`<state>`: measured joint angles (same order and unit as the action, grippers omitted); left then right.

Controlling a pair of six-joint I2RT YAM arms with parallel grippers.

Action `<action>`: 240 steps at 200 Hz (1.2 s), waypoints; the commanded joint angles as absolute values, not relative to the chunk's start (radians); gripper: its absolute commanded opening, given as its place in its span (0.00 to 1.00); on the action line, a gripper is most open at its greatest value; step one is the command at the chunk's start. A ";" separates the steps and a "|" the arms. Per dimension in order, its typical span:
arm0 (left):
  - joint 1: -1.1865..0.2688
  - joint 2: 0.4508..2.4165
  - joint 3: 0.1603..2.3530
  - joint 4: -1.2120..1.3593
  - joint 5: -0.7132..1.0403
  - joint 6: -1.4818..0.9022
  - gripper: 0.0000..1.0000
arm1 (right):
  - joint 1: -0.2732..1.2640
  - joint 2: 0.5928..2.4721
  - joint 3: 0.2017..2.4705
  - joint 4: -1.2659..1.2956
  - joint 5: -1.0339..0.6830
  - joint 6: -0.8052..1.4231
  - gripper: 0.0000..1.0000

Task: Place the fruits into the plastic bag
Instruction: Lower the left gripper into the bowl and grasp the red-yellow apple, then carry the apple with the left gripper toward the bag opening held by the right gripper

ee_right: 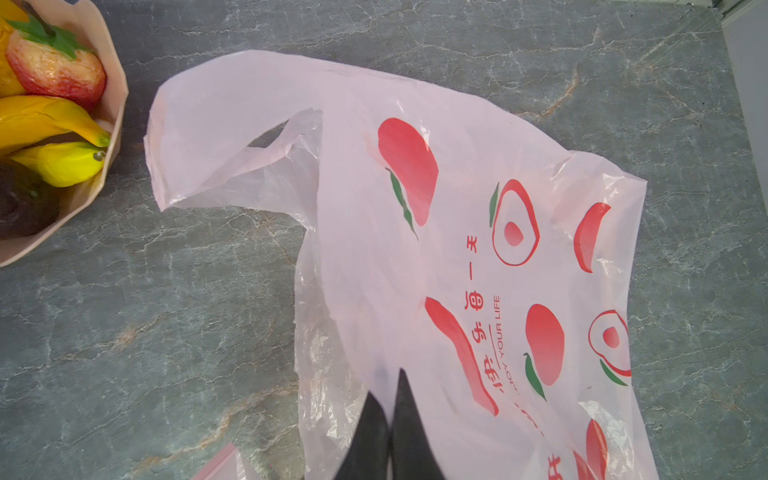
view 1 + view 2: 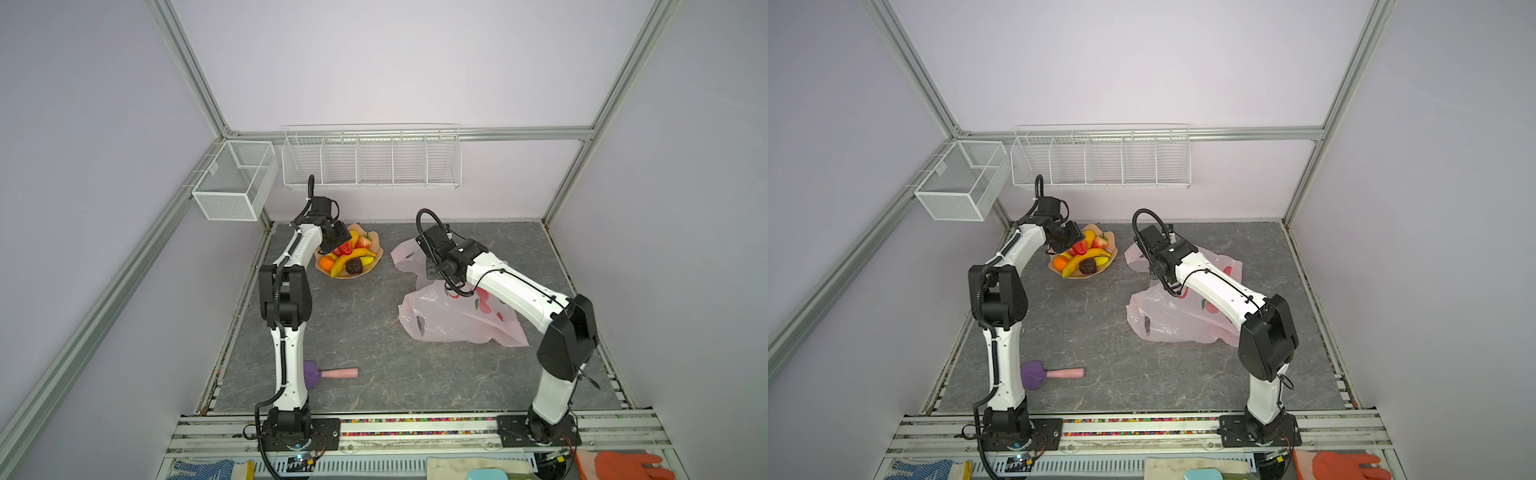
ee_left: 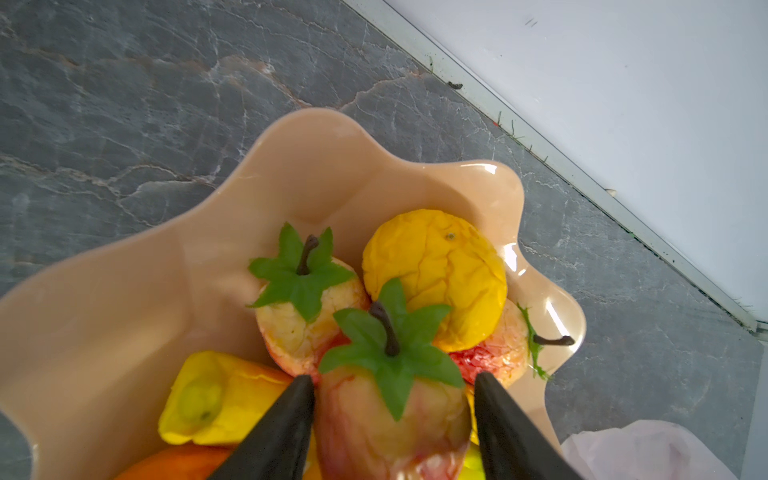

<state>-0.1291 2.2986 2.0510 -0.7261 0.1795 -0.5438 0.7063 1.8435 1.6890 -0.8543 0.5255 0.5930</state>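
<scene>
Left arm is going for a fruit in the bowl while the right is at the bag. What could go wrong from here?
1. The left gripper straddles a strawberry packed against a second strawberry and a yellow fruit; closing may drag or clamp a neighbour.
2. The right gripper pinches the plastic bag, yet no open mouth shows, so a released fruit could land outside.

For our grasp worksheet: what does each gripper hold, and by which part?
The right gripper pinches the plastic bag by a layer at its mouth edge. The left gripper brackets a strawberry by its sides in the bowl; a grip cannot be told.
</scene>
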 commanded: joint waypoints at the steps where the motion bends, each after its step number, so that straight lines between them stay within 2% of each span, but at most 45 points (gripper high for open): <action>1: -0.121 2.329 2.072 -0.813 0.167 -0.524 0.62 | 0.700 1.838 1.703 -0.842 0.519 0.587 0.06; 39: -0.121 2.324 2.071 -0.833 0.172 -0.515 0.67 | 0.700 1.843 1.712 -0.845 0.514 0.587 0.06; 105: -0.122 2.349 2.087 -0.854 0.177 -0.508 0.65 | 0.701 1.848 1.718 -0.850 0.515 0.587 0.06; 122: -0.121 2.348 2.087 -0.850 0.181 -0.501 0.60 | 0.702 1.849 1.718 -0.851 0.515 0.587 0.06; 181: -0.122 2.290 2.026 -0.783 0.242 -0.472 0.30 | 0.701 1.825 1.700 -0.862 0.531 0.593 0.06; 240: -0.123 2.140 1.929 -0.712 0.300 -0.375 0.22 | 0.700 1.799 1.675 -0.862 0.543 0.601 0.06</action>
